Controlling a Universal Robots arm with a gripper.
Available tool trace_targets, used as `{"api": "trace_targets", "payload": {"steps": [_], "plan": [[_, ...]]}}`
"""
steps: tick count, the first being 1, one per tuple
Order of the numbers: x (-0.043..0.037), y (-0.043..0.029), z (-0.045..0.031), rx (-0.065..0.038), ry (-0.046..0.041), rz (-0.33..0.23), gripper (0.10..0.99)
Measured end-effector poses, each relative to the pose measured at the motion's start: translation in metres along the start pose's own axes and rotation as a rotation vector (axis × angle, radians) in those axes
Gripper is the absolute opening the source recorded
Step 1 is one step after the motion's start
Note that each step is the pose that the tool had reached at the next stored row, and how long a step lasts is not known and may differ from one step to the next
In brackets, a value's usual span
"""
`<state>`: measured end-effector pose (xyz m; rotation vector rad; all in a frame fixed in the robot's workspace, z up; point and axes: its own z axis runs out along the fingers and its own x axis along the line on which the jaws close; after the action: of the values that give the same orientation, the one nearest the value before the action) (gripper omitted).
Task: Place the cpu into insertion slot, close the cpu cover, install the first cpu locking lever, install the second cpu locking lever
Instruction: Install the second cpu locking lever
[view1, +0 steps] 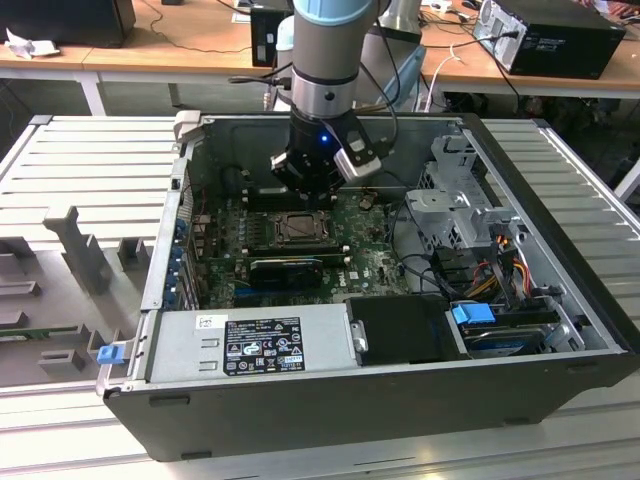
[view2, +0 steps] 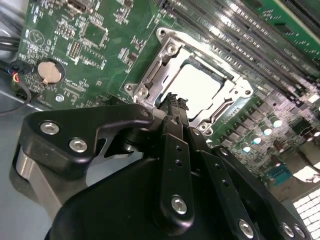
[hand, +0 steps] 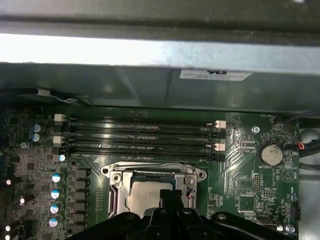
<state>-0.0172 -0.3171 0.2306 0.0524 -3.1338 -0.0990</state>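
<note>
In the second wrist view, the gripper (view2: 172, 107) is being held just above the cpu cover (view2: 150, 75), fingers drawn narrow and gripping nothing, suited to pressing. In the first wrist view, the cpu (hand: 145, 196) is being shown seated within that cover, already lowered.

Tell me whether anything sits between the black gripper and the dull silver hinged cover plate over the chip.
Nothing visible does. In both wrist views the black gripper hangs right at the edge of the dull silver cover plate, which lies down around the silvery-grey square chip.
</note>
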Motion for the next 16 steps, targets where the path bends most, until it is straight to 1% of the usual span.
{"api": "trace_targets", "payload": {"steps": [1,2,5,8,12,14,16], "plan": [[0.0001,-0.0035,-0.0002,0.0,0.0,0.0,0.106],[0.0002,-0.0053,-0.0003,0.0,0.0,0.0,0.106],[0.0003,-0.0065,-0.0013,0.0,0.0001,0.0,0.106],[0.0002,-0.0066,-0.0042,0.0,-0.0001,0.0,0.106],[0.0002,-0.0079,-0.0044,0.0,0.0002,0.0,0.106],[0.0003,-0.0096,-0.0045,0.0,0.0,0.0,0.106],[0.0005,-0.0141,-0.0047,0.0,0.0006,0.0,0.106]]}}
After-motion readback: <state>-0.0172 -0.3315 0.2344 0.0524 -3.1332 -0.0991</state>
